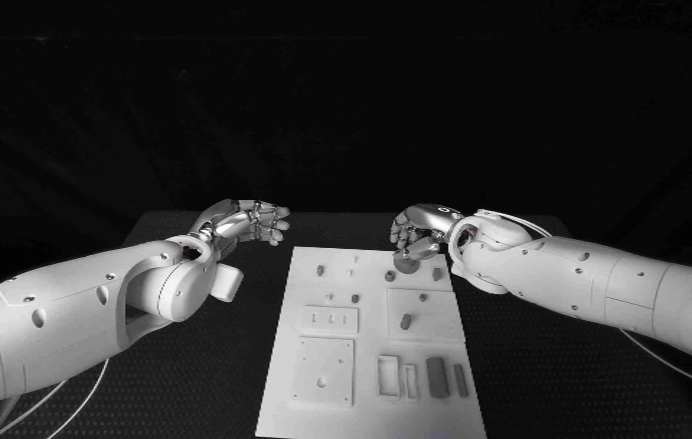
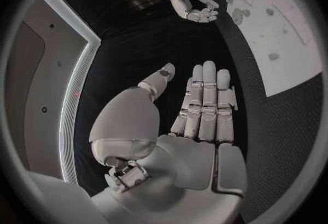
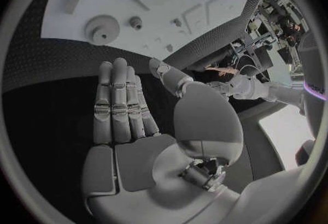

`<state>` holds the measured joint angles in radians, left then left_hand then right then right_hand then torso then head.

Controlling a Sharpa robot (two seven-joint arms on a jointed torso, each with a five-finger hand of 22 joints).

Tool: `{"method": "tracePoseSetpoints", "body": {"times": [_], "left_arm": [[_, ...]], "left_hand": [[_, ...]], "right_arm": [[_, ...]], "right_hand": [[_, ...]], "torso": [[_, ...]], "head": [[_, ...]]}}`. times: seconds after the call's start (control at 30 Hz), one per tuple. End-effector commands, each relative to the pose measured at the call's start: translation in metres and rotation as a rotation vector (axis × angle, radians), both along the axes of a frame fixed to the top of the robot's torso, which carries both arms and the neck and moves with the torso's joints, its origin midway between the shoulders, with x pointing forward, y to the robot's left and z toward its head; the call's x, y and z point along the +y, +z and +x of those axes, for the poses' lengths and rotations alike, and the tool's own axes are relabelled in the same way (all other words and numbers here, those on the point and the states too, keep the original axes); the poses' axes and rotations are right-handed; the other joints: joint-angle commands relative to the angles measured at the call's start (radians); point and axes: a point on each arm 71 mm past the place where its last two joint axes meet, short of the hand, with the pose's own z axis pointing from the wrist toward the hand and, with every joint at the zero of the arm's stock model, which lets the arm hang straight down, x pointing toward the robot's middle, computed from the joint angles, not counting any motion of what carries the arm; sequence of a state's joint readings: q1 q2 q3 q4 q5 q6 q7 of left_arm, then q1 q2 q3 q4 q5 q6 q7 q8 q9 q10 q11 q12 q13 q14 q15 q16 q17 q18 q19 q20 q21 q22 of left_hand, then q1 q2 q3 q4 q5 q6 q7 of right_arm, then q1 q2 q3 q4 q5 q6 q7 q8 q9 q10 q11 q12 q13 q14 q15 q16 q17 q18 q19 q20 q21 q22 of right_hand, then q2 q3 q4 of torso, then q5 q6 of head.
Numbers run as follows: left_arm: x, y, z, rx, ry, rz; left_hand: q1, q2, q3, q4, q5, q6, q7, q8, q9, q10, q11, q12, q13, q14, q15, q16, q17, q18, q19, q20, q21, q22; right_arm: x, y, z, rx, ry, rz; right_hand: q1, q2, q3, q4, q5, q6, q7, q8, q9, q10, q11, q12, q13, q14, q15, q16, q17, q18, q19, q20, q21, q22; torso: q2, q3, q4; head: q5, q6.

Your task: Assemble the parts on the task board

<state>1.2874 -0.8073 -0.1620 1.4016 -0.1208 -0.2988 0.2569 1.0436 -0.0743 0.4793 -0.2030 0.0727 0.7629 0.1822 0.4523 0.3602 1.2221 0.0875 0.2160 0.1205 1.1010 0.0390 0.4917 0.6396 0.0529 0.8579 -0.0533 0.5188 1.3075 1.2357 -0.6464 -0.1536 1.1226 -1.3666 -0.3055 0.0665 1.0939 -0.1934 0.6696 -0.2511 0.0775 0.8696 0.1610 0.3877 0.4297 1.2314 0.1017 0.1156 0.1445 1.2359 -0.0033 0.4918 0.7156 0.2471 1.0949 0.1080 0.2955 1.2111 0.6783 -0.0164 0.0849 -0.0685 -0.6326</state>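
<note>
The task board (image 1: 372, 359) lay lengthwise in the middle of the black table (image 1: 216, 379), its long axis running away from the robot, with the two arms flanking its far end. The right hand (image 1: 420, 235) hovered over the board's far right corner, clearly the nearer of the two to the parts; the left hand (image 1: 250, 221) hung over bare table just off the board's far left corner, apart from it.

In the right wrist view the right hand's fingers (image 3: 117, 105) were straight and close together, the thumb standing off to one side, and they held nothing and touched nothing. Beyond the fingertips, on the board, sat a round disc part (image 3: 103, 29) with a small peg (image 3: 135, 22) beside it (the likeliest target, I judged, since it lay straight ahead of the fingers).

The left hand's fingers (image 2: 205, 101) were likewise extended side by side, thumb apart, empty.

A dark bar-shaped part (image 1: 436, 376) lay beside the empty slots near the board's near edge, lengthwise with the board, well apart from both hands.
</note>
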Motion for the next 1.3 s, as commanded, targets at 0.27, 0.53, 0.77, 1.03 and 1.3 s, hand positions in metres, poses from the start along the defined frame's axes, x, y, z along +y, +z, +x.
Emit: {"method": "tracePoseSetpoints", "body": {"times": [0.27,0.53,0.77,1.03,1.3], "left_arm": [[-0.006,0.001,-0.003,0.001,-0.031,-0.029],[-0.005,0.000,-0.002,0.004,-0.027,-0.028],[-0.004,-0.001,-0.001,0.008,-0.024,-0.031],[-0.003,-0.001,-0.001,0.013,-0.022,-0.035],[-0.003,-0.001,-0.001,0.017,-0.025,-0.037]], "left_hand": [[-0.013,0.001,-0.003,-0.004,0.003,0.010,0.000,-0.007,-0.002,-0.001,0.003,-0.008,-0.001,-0.007,0.001,-0.003,0.002,0.011,-0.008,-0.004,0.008,0.020],[-0.015,0.000,-0.003,-0.004,0.003,0.009,0.000,-0.008,-0.003,-0.001,0.004,-0.009,-0.001,-0.008,0.001,-0.003,0.003,0.011,-0.010,-0.004,0.008,0.020],[-0.017,-0.001,-0.003,-0.005,0.002,0.009,0.001,-0.009,-0.003,-0.001,0.004,-0.011,-0.001,-0.008,0.001,-0.004,0.003,0.010,-0.011,-0.004,0.009,0.020],[-0.018,-0.001,-0.003,-0.005,0.001,0.009,0.001,-0.010,-0.004,-0.001,0.004,-0.011,-0.001,-0.009,0.002,-0.004,0.004,0.010,-0.012,-0.004,0.009,0.020],[-0.020,-0.001,-0.003,-0.005,0.001,0.009,0.001,-0.010,-0.004,-0.001,0.004,-0.012,-0.001,-0.009,0.002,-0.004,0.004,0.010,-0.012,-0.005,0.010,0.020]], "right_arm": [[0.008,-0.008,-0.005,-0.038,0.041,-0.092],[0.010,-0.010,-0.009,-0.051,0.051,-0.123],[0.006,-0.010,-0.008,-0.066,0.043,-0.154],[0.008,-0.013,-0.009,-0.068,0.049,-0.167],[0.012,-0.020,-0.011,-0.055,0.060,-0.179]], "right_hand": [[0.001,-0.008,0.000,0.001,-0.009,0.015,-0.003,-0.011,-0.002,0.009,-0.004,-0.014,0.001,0.027,-0.006,0.019,0.031,0.015,0.028,-0.012,0.022,0.017],[0.000,-0.008,0.001,0.001,-0.011,0.016,-0.003,-0.012,-0.002,0.010,-0.004,-0.016,0.001,0.028,-0.006,0.019,0.034,0.015,0.029,-0.013,0.023,0.019],[-0.001,-0.016,0.004,0.004,-0.016,0.020,-0.004,-0.014,-0.003,0.015,-0.006,-0.019,0.002,0.030,-0.007,0.020,0.044,0.015,0.034,-0.015,0.027,0.024],[0.001,-0.032,0.014,0.011,-0.023,0.018,-0.002,-0.022,-0.006,0.010,-0.003,-0.031,0.000,0.028,-0.005,0.018,0.057,0.015,0.030,-0.015,0.028,0.030],[0.003,-0.035,0.021,0.017,-0.025,0.021,-0.002,-0.023,-0.006,0.012,-0.003,-0.034,0.000,0.029,-0.005,0.017,0.063,0.015,0.030,-0.015,0.030,0.034]], "torso": [[0.040,-0.0032,0.0145],[0.055,-0.0021,0.0172],[0.058,-0.0010,0.0147],[0.065,-0.0003,0.0184],[0.070,-0.0008,0.0215]], "head": [[-0.009,0.002],[-0.008,0.005],[-0.010,0.010],[-0.014,0.015],[-0.013,0.015]]}}
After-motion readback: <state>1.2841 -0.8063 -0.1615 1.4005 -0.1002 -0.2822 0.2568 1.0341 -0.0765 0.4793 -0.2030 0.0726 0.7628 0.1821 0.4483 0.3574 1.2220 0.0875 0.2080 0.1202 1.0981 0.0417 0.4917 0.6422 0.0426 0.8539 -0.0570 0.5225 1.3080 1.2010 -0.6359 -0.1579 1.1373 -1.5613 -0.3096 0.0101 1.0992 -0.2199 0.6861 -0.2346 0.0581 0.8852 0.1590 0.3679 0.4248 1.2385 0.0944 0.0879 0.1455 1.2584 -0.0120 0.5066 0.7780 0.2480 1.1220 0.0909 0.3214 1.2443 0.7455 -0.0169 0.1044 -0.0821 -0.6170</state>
